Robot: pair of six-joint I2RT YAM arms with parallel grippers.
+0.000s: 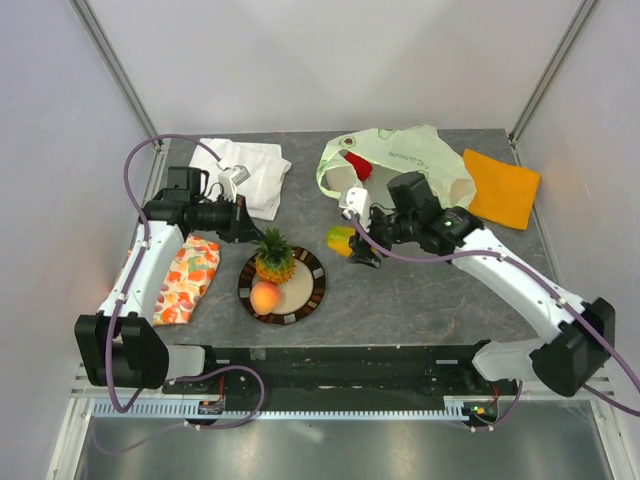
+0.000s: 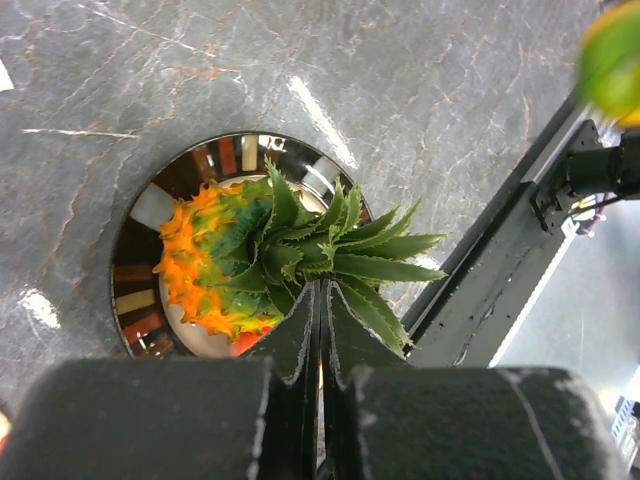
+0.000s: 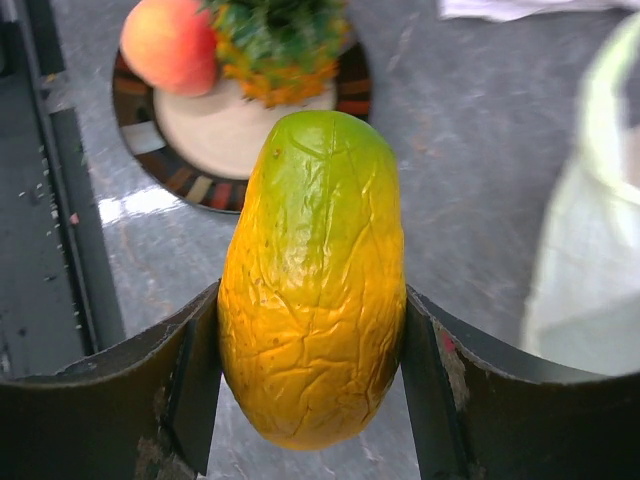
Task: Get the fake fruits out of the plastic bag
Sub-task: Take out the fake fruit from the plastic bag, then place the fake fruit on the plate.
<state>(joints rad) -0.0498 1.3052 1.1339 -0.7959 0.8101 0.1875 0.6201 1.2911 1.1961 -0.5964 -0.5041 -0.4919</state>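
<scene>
1. The mango [image 3: 312,250] is out of the plastic bag [image 1: 410,155]. The right gripper [image 3: 312,345] has it clamped, with the jaws spread wide and pressing on both flanks. The green end points away from the wrist, and the fruit hangs clear above the counter [image 1: 420,300].
2. The bag lies just behind that gripper with its mouth turned toward it. A red pepper-like piece [image 1: 358,165] sits in the opening, so I'd say that one's left to pull out. I can't spot a banana anywhere.
3. The plate [image 1: 314,290] sits to the left of the right gripper, with the pineapple [image 1: 274,257] and peach [image 1: 264,297] on it. Looks like the drop spot, so the mango probably goes there.
4. The left gripper [image 2: 320,300] has its jaws pressed together, holding nothing. It hovers right over the pineapple's crown. I can't tell whether it touches the leaves.
</scene>
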